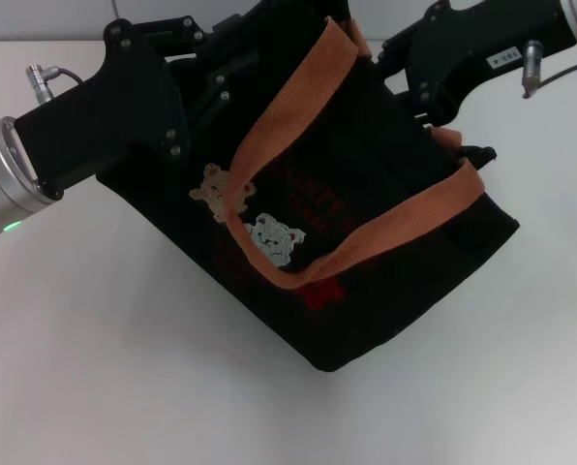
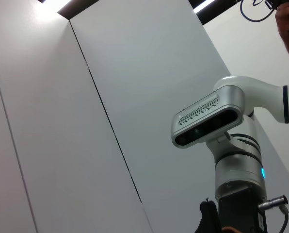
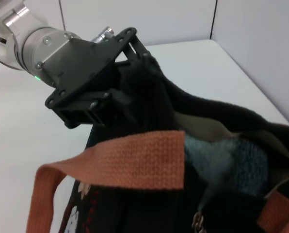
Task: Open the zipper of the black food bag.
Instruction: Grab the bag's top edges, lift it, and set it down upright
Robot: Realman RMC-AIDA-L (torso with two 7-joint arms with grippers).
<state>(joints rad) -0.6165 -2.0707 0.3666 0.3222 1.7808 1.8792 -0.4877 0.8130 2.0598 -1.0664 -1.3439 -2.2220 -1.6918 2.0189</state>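
On a white table (image 1: pixel 95 368) the bag (image 1: pixel 366 291) sits tilted, 2 orange handles (image 1: pixel 298 107) draped over it. The left gripper (image 1: pixel 211 73) clamps its top corner; the right gripper (image 1: pixel 434 121) is at the opposite top edge, jaws hidden, by the zipper (image 3: pixel 199 221)

Matt black cloth of the black food bag (image 1: pixel 385 291), coarse woven orange-brown strap handles (image 3: pixel 135 162), smooth matt white table (image 1: pixel 105 368), small silver metal zip pull (image 3: pixel 199 222)
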